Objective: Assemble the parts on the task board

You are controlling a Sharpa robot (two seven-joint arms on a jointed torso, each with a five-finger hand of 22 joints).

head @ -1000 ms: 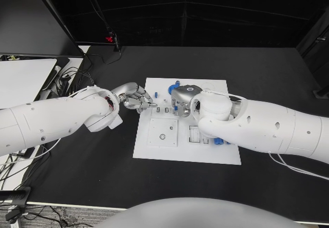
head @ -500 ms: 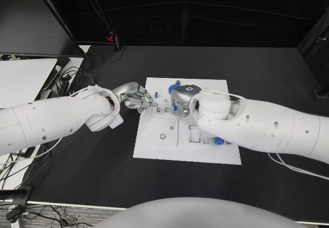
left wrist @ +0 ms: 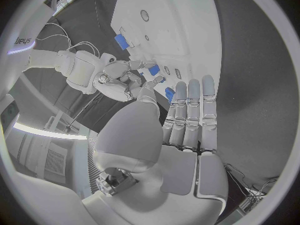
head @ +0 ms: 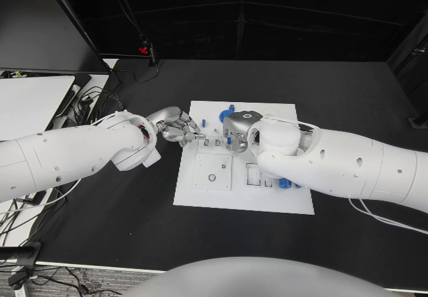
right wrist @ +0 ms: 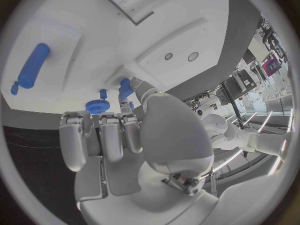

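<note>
Both at the far end of the white board. Right hand pinching a small blue piece; left hand alongside, grip unclear. Next, probably: pushing it gently into its slot.

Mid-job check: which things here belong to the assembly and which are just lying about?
Job:
task board
blue gear
blue cylinder
small blue part at the right hand
left hand

Lying about:
cables
white panel
</note>
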